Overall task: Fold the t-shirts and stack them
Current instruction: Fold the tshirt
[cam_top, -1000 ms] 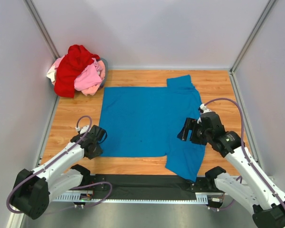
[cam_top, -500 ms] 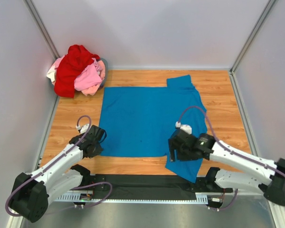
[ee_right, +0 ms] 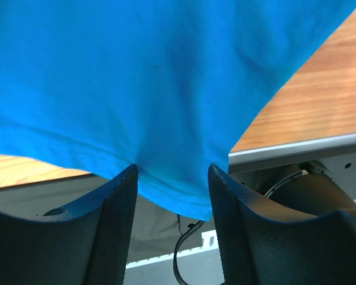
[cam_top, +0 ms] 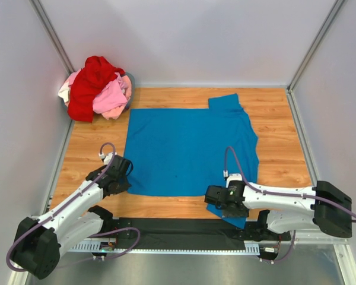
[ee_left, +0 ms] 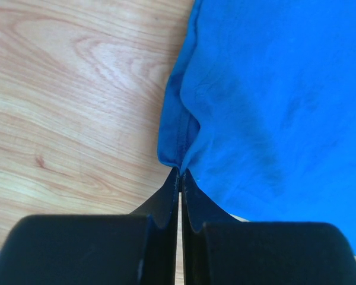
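The bright blue t-shirt [cam_top: 184, 148] lies spread flat on the wooden table, with its near right sleeve [cam_top: 237, 205] hanging over the front edge. The red t-shirt [cam_top: 89, 83], pink t-shirt [cam_top: 111, 96] and whitish t-shirt [cam_top: 65, 92] lie in a crumpled pile at the back left. My left gripper [cam_top: 120, 180] is shut, pinching the blue shirt's near left corner [ee_left: 179, 169]. My right gripper [cam_top: 216, 196] is open, and the sleeve's hem [ee_right: 172, 190] lies between its fingers [ee_right: 115, 202].
Grey walls close in the table on the left, back and right. A black strip [cam_top: 166, 228] and a metal rail run along the front edge, with cables [ee_right: 187, 261] below it.
My right arm has swung from the shirt's right side down to the near sleeve at the front edge. My left gripper has barely moved.
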Action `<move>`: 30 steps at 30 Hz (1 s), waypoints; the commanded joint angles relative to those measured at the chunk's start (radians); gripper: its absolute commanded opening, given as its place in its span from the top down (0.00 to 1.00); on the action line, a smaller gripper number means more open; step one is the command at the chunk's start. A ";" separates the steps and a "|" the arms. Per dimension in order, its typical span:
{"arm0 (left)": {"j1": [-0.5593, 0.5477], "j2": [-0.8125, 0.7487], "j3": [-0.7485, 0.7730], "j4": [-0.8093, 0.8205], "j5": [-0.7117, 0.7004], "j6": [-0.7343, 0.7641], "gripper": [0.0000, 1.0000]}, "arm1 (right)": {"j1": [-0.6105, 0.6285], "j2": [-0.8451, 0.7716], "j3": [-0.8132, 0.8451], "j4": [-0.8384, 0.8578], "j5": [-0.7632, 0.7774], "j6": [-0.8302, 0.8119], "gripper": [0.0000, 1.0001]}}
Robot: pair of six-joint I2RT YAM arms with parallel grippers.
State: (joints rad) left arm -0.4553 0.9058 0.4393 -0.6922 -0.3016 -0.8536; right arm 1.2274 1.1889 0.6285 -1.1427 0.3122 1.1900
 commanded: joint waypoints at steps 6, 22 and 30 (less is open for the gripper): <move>0.006 -0.025 -0.007 0.053 0.036 0.050 1.00 | 0.007 -0.012 -0.081 0.072 -0.064 0.112 0.55; 0.004 -0.120 0.039 -0.046 0.105 -0.010 1.00 | 0.009 -0.141 0.003 -0.083 0.043 0.129 1.00; 0.012 -0.104 0.206 -0.139 0.111 0.037 1.00 | -0.169 -0.169 0.186 -0.098 0.136 -0.068 1.00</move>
State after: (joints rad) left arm -0.4545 0.7837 0.5632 -0.7994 -0.2047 -0.8448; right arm 1.1412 1.0298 0.7502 -1.2327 0.3664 1.2274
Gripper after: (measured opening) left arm 0.007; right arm 0.010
